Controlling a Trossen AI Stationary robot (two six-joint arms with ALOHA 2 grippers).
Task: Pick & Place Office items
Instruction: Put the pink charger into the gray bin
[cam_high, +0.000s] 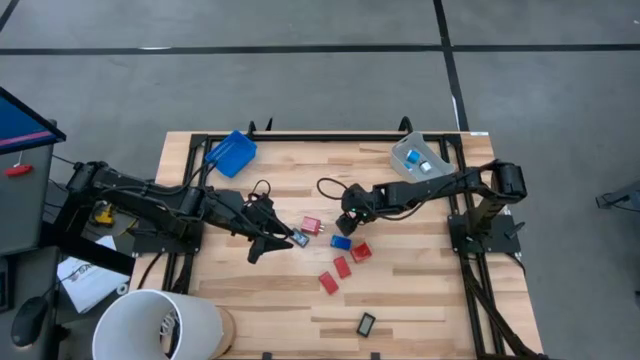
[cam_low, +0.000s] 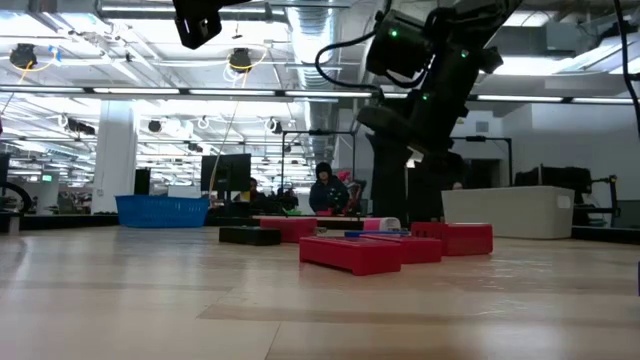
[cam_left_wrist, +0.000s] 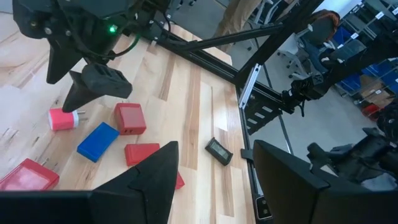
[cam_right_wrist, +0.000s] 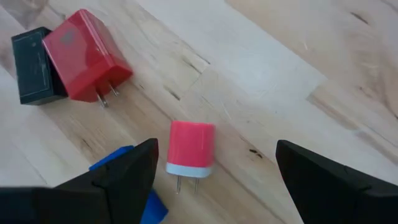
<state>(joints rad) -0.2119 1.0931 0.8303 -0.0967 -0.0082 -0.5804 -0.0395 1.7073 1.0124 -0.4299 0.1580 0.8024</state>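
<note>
Pink plug (cam_right_wrist: 191, 148) lies flat on the table (cam_high: 420, 300) mid-board; in my right wrist view its long axis runs along its two prongs, which point to the bottom of the picture. Right gripper (cam_high: 347, 222) hovers directly above it, jaws wide apart, holding nothing, arm stretched in from the right edge. Red plug (cam_right_wrist: 86, 55) lies near, touching a black block (cam_right_wrist: 34, 64). Left gripper (cam_high: 283, 238) reaches toward centre, half open; it grips nothing.
</note>
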